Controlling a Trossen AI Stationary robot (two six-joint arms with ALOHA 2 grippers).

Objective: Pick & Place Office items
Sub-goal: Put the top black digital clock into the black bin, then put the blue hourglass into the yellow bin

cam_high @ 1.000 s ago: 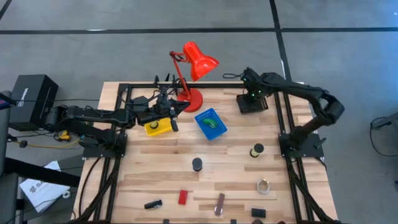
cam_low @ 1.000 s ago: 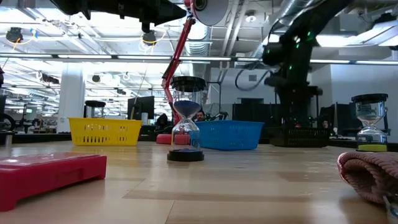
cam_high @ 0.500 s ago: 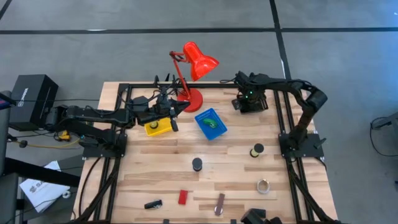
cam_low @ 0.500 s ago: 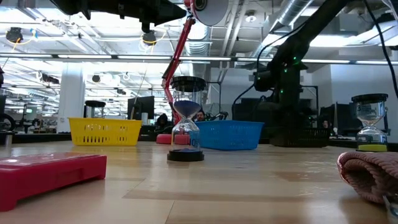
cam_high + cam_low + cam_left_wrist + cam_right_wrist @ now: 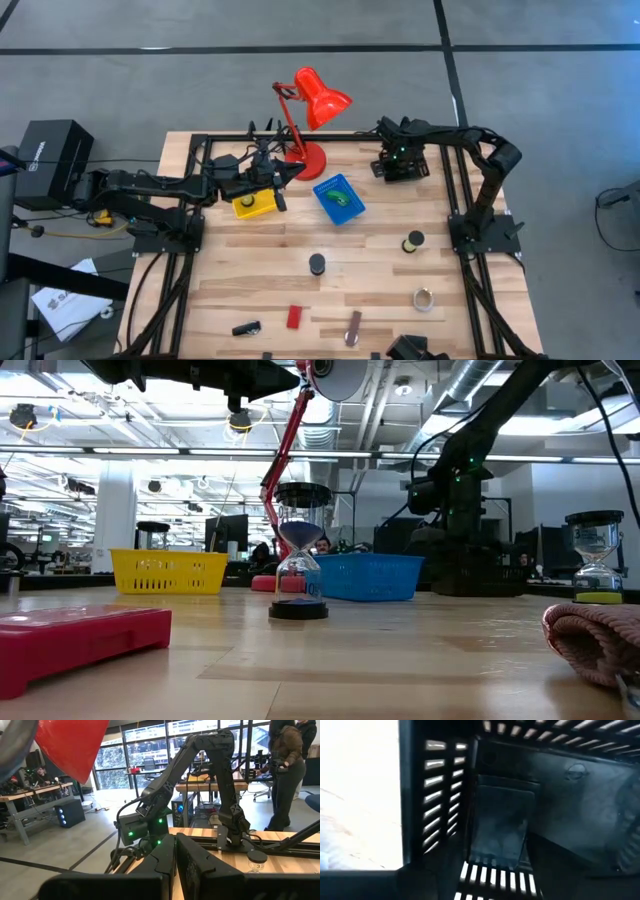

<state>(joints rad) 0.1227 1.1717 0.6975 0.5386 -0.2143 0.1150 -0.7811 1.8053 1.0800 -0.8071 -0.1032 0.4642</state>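
The right pincer [image 5: 398, 163] sits low inside the black mesh tray [image 5: 418, 170], and its fingers are apart; a dark flat block [image 5: 501, 827] lies on the tray floor. The left pincer [image 5: 175, 865], fingers together, waits above the yellow tray [image 5: 254, 206]. Lifting out carelessly, a finger could catch the mesh wall and drag the tray along the counter [image 5: 370, 260].

A small hourglass [image 5: 298, 550] on a black base stands upright on the wooden table [image 5: 400, 650]. Behind it sit a yellow mesh tray [image 5: 168, 572] and a blue mesh tray [image 5: 372, 577], with the red lamp stem [image 5: 284, 445] rising between them. A red block [image 5: 80, 643] lies near the lens. The right arm [image 5: 470, 450] reaches down over a black tray [image 5: 480, 575].
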